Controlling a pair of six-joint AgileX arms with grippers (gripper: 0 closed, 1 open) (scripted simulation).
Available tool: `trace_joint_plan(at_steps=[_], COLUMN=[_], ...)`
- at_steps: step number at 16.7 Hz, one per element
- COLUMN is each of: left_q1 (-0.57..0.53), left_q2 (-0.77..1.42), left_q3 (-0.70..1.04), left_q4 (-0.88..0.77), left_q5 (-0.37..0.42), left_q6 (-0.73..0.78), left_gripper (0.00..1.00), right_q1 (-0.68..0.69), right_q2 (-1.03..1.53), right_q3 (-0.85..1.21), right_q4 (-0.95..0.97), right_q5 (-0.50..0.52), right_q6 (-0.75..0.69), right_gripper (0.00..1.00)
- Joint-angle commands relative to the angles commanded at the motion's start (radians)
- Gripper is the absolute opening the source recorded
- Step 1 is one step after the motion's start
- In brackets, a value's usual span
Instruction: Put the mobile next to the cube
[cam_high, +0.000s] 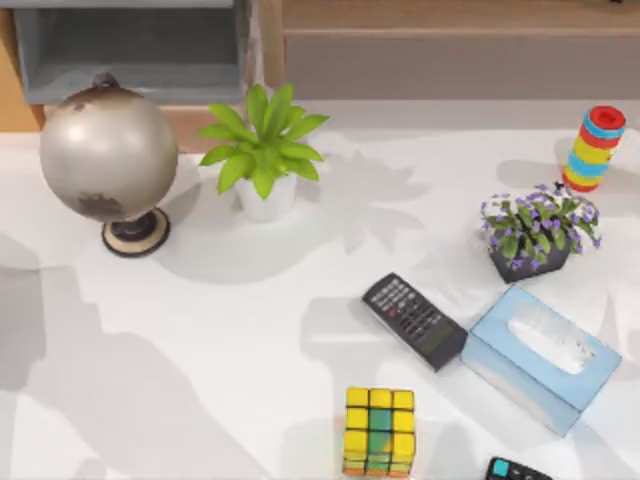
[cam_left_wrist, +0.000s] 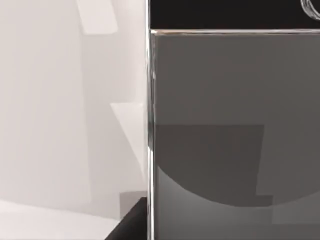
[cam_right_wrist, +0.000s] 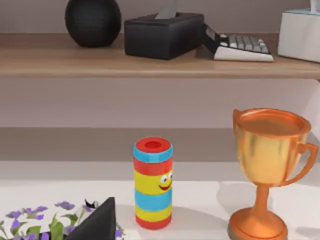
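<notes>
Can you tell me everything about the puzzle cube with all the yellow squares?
The cube is a three-by-three puzzle cube that looks like shiny plastic. Its top face is mostly yellow, with a few green and teal squares down the middle, and a strip of orange shows along its lower edge. It sits flat and square on the white table, near the front edge and a little right of the middle. Nothing touches it. The remote lies apart behind it, to the right.

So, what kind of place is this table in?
Probably a home study or living room: a globe and potted plant stand on the white table, and a shelf behind holds a keyboard.
</notes>
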Motion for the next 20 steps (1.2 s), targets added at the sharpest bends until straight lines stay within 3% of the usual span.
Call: trace_joint_plan(at_steps=[2, 20], left_q1=[0.000, -0.002], left_q2=[0.000, -0.050], left_q3=[0.000, 0.039], left_q4=[0.000, -0.084], left_q5=[0.000, 0.006], left_q6=[0.000, -0.002], left_gripper=[0.00, 0.00], right_q1=[0.000, 0.000], right_q2=[0.000, 0.000], right_q3=[0.000, 0.000], right_q4=[0.000, 0.000], right_q5=[0.000, 0.000], right_q6=[0.000, 0.000], right_gripper=[1.00, 1.00])
